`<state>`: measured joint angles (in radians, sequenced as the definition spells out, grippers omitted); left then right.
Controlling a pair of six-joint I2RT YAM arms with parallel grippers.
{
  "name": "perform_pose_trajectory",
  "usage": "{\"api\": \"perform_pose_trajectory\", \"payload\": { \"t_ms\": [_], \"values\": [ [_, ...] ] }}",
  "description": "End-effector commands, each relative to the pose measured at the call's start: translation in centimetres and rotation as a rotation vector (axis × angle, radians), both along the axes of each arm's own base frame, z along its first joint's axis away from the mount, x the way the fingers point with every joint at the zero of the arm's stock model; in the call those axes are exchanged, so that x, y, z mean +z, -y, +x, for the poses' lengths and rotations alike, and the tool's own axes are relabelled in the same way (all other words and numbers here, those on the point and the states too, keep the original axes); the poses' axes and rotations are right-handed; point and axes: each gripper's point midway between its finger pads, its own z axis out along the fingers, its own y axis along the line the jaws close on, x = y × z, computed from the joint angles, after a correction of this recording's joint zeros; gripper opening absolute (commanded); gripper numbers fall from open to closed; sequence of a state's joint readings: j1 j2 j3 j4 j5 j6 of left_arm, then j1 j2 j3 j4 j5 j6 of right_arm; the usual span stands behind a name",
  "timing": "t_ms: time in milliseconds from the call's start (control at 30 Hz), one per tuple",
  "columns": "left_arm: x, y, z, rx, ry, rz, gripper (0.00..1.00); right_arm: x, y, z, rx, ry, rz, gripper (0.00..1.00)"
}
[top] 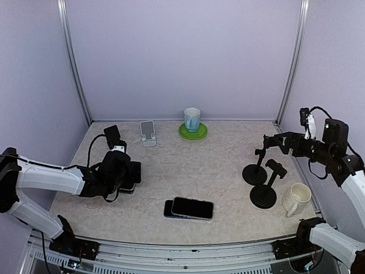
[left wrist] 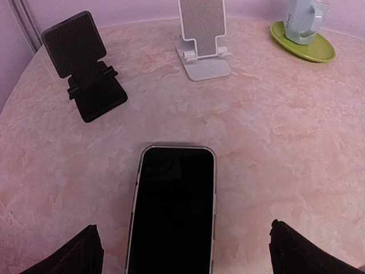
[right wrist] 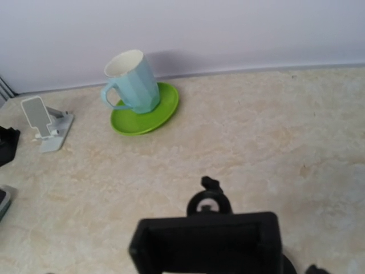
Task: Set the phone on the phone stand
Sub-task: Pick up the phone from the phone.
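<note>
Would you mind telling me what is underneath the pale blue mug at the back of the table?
The pale blue faceted mug stands on a round lime-green saucer. Only the saucer's rim shows; its middle is covered by the mug.

Top camera overlooks table; wrists share white stand.

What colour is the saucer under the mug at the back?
The saucer is lime green; the right wrist view shows it best.

No writing can be read in any view.
The pale blue mug on the green saucer carries a faint dark mark, too blurred to read; the phone shows only a dark screen.
</note>
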<state>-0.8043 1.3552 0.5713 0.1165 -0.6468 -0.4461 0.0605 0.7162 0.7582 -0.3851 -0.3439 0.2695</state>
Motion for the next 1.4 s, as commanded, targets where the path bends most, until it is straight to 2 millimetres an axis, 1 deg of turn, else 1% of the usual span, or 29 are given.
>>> {"api": "perform_pose_trajectory", "payload": {
  "t_ms": [0, 67, 200, 267, 333, 500, 633, 900, 967, 1100, 1367],
  "values": [
    [-2.1, 0.1, 0.5, -0.029, -0.108, 0.041, 0.99, 1.9, 0.0, -0.8, 0.009, 0.032, 0.018, 0.94],
    [-2.6, 0.7, 0.8, -0.068, -0.136, 0.034, 0.99, 2.1, 0.0, -1.0, 0.010, 0.038, 0.017, 0.94],
    [-3.5, 1.0, 1.5, -0.109, -0.175, 0.017, 0.99, 2.5, 0.0, -1.6, 0.013, 0.051, 0.017, 0.94],
    [-3.6, 1.0, 1.8, -0.119, -0.182, -0.006, 0.99, 2.4, 0.0, -1.8, 0.014, 0.052, 0.012, 0.96],
    [-3.5, 0.9, 2.4, -0.147, -0.188, -0.014, 0.99, 2.3, -0.1, -2.0, 0.019, 0.050, 0.006, 1.00],
    [-2.9, 0.1, 3.9, -0.158, -0.200, -0.076, 0.99, 2.0, -0.3, -2.2, 0.037, 0.046, -0.002, 1.00],
    [-2.6, 0.3, 4.9, -0.184, -0.202, -0.098, 0.99, 1.8, -0.4, -2.3, 0.041, 0.048, -0.001, 1.00],
    [-4.0, 0.8, 7.1, -0.201, -0.264, -0.052, 0.99, 1.8, -0.3, -2.5, 0.040, 0.056, -0.015, 1.00],
    [-4.2, 0.5, 7.6, -0.192, -0.273, -0.052, 0.99, 1.7, -0.2, -2.6, 0.038, 0.056, -0.021, 1.00],
    [-4.6, -0.2, 8.1, -0.170, -0.286, -0.042, 0.99, 1.6, -0.1, -2.8, 0.036, 0.057, -0.027, 1.00],
    [-5.5, -0.4, 8.3, -0.164, -0.309, -0.028, 0.99, 1.6, -0.2, -3.0, 0.040, 0.064, -0.024, 1.00]
  ]
}}
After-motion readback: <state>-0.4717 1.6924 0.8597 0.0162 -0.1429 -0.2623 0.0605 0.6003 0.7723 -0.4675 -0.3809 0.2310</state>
